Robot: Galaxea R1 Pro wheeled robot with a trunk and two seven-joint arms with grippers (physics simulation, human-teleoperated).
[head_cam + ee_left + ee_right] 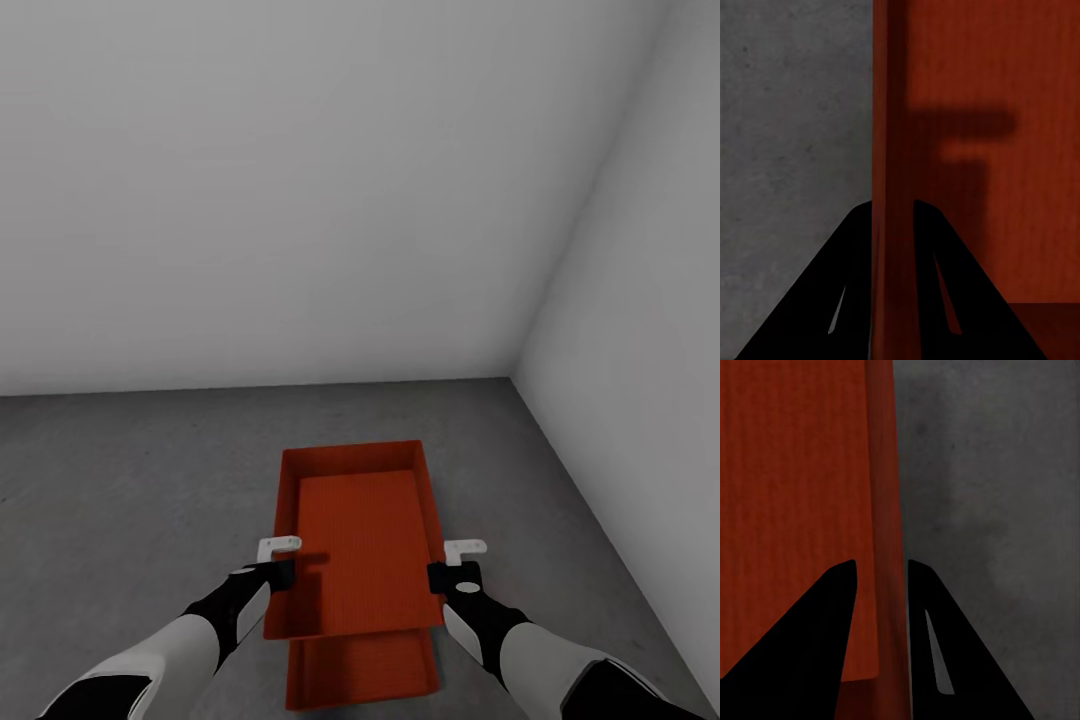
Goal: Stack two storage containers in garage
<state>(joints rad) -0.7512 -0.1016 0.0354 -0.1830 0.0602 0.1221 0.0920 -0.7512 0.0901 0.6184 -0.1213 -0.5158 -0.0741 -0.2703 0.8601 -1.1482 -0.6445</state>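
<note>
Holding the upper bin (pixel 358 540) by its two long walls, the left gripper (pixel 277 560) and right gripper (pixel 458 562) carry it over the lower bin (pixel 365 678), which lies on the grey floor (pixel 130 480) near the white walls (pixel 300 180). The upper bin sits offset (further from the robot than the lower one), so letting go now could land it askew or tip it off the lower rim. In each wrist view a thin wall runs between the two dark fingers (pixel 851 300), one inside the bin, one outside; the left jaw looks clenched on it, the right one stands wider, with a gap on the inner side.
</note>
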